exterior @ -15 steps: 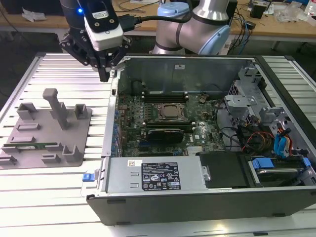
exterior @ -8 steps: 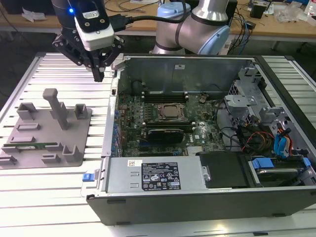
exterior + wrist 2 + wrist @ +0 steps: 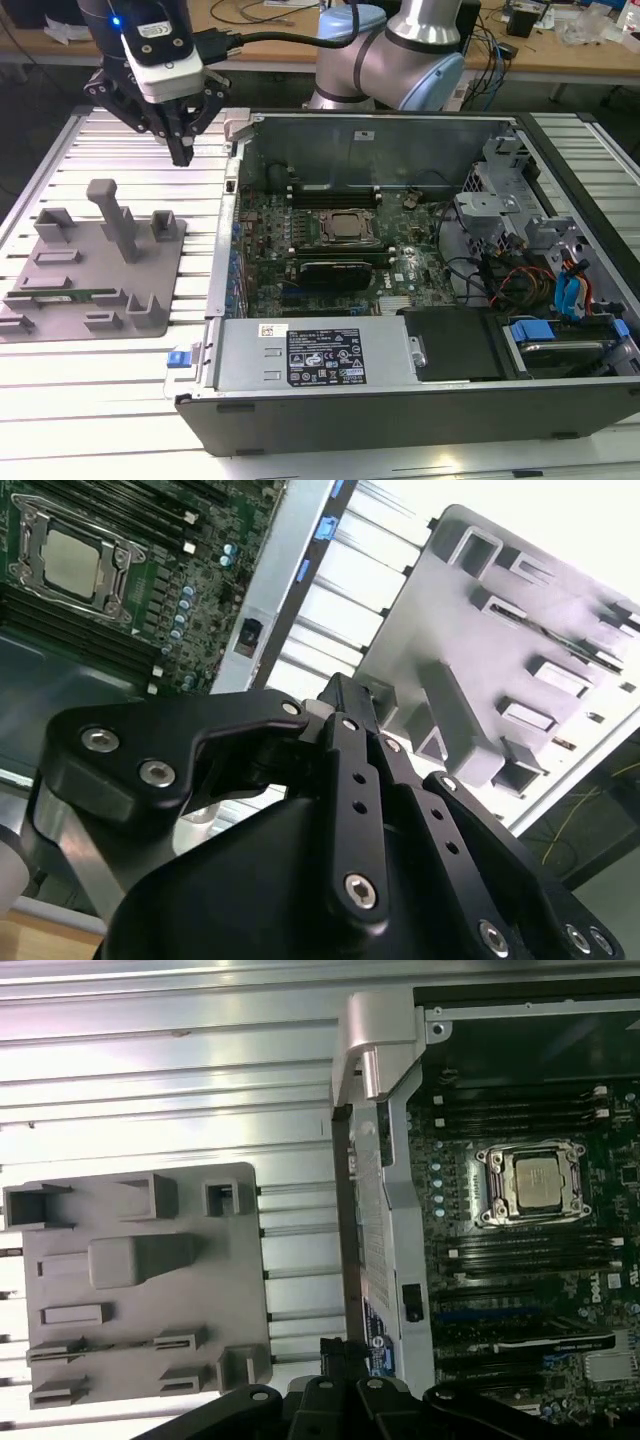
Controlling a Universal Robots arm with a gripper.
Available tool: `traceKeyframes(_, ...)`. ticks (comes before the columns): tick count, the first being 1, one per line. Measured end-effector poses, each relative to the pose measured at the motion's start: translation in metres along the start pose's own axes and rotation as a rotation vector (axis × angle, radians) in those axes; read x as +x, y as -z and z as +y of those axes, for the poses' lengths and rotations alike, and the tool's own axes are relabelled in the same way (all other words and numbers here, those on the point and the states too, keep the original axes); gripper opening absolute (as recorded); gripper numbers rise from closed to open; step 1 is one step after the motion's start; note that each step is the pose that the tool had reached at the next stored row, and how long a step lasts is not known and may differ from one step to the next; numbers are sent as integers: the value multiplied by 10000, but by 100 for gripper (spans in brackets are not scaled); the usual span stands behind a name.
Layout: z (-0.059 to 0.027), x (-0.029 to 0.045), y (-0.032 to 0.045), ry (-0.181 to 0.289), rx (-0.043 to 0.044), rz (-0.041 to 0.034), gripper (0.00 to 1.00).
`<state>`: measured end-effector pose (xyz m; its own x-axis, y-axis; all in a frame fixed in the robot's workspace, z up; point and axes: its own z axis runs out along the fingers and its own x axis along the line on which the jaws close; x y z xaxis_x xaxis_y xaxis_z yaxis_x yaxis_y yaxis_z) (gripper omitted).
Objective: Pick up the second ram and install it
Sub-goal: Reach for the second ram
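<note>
Open computer case [image 3: 400, 425] on exterior view's right; grey holder tray [image 3: 150, 268] on its left; gripper [image 3: 183, 152] hovered between them, fingers pressed together, empty; second ram [image 3: 80, 295] lay in tray slot; risk, as I judged: tall tray post [image 3: 118, 220] near ram could catch fingers.

Silver arm [image 3: 420, 50] with pale-blue joint caps [image 3: 345, 22], black cable [image 3: 270, 38], matte black screw-studded end effector [image 3: 182, 152].

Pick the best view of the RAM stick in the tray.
Exterior view: the RAM stick lies in the grey tray, green face visible along its length. Second wrist view gives a thin oblique strip; first wrist view, barely a dark line between slots.
</note>
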<state>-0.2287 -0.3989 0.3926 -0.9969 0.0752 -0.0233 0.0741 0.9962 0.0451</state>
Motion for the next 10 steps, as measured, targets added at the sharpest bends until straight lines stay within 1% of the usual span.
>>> traceKeyframes(1,-2,33,0,-1,0,0,8)
traceKeyframes(4,-7,94,1,-1,0,0,8)
traceKeyframes(6,-12,162,2,0,0,0,8)
traceKeyframes(10,-19,259,3,-1,0,0,8)
